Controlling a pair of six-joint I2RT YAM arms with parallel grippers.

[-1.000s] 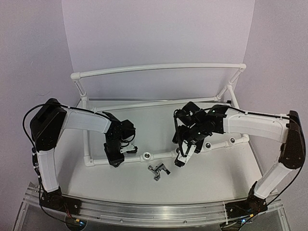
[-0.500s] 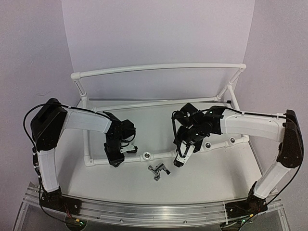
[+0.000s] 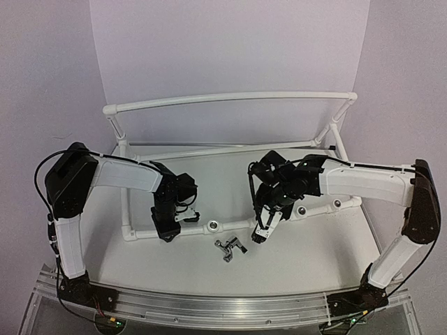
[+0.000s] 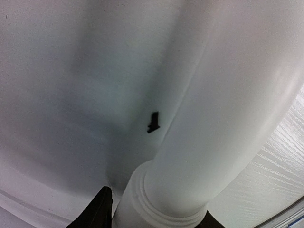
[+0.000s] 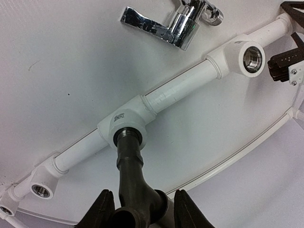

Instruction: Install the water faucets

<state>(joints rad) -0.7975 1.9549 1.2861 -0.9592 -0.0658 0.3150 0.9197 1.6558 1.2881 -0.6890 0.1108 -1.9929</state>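
Note:
One dark faucet [image 5: 130,166] stands with its stem in the middle tee socket of the white pipe frame [image 5: 180,90]. My right gripper [image 5: 142,209] is closing around its body, a finger on each side; in the top view this gripper [image 3: 260,234] sits at the front pipe. A second faucet [image 3: 230,246] lies loose on the table just in front of the frame; it also shows shiny in the right wrist view [image 5: 166,23]. My left gripper [image 3: 167,230] is shut on the front pipe [image 4: 213,118], whose collar fills the gap between its fingertips [image 4: 100,211].
The frame's front pipe carries other silver-ringed sockets [image 3: 211,226], [image 3: 302,210], [image 3: 337,204]; three of them show in the right wrist view [image 5: 251,58], [image 5: 42,190]. A raised back rail [image 3: 230,99] and side struts bound the white table. White walls stand behind.
My right wrist has shifted slightly left and turned a little at the socket. The left arm and the loose faucet have not moved.

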